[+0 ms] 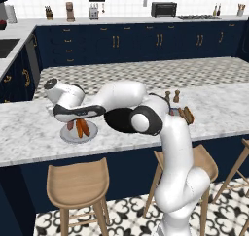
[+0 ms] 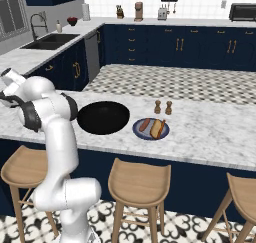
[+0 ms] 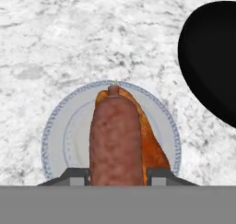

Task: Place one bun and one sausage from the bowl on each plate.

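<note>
the tool (image 3: 117, 172) grips a sausage (image 3: 115, 140) above the light plate (image 3: 64, 135), where a bun (image 3: 150, 144) already lies; next it should lower and let go. the right base view shows the empty bowl (image 2: 103, 118) and the filled darker plate (image 2: 137, 132) on the table (image 2: 210, 132)

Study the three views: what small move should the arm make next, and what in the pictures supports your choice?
Probably lower a little and open the tool. It is shut on the sausage, which hangs over the light grey plate, where a bun already lies. The darker plate already holds both, and the black bowl looks empty.
</note>
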Controlling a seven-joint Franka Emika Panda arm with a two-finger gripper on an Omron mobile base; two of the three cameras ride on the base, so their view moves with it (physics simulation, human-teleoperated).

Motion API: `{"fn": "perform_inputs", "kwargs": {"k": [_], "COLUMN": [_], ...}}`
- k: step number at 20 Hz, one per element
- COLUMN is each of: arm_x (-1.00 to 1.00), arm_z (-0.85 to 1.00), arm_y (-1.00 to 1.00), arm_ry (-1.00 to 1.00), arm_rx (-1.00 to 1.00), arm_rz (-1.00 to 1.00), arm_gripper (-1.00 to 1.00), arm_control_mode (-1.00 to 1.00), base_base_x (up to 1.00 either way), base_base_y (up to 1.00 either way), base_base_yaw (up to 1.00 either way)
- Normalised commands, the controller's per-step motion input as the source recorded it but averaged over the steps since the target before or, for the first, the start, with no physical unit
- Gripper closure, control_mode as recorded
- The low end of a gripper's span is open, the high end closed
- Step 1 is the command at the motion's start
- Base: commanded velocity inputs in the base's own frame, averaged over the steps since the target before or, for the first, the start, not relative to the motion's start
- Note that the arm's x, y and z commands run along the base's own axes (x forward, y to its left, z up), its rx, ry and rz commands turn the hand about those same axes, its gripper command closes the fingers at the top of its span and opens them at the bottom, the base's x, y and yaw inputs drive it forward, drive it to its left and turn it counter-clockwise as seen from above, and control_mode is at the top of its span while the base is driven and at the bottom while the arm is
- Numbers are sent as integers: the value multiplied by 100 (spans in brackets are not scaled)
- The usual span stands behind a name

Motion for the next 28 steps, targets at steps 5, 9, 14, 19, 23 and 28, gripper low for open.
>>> {"fn": "perform_inputs", "kwargs": {"k": [5,9,14,19,23,28], "arm_x": [21,26,11,7,5,43], "arm_z": [-35,-22,-26,-34,-45,-10], "arm_y": [4,0,21,16,0,-8], "arm_ry": [33,3,1,0,10,13], "arm_rx": [-9,-8,-14,-11,-15,-1], "arm_rz": [15,-1,-4,-1,0,0], "arm_gripper": [100,100,100,100,100,100], "arm_control_mode": [-100,-100,-100,-100,-100,-100], "base_base_x": [0,0,0,0,0,0], "base_base_y": [0,0,0,0,0,0], "base_base_yaw": [0,0,0,0,0,0]}}
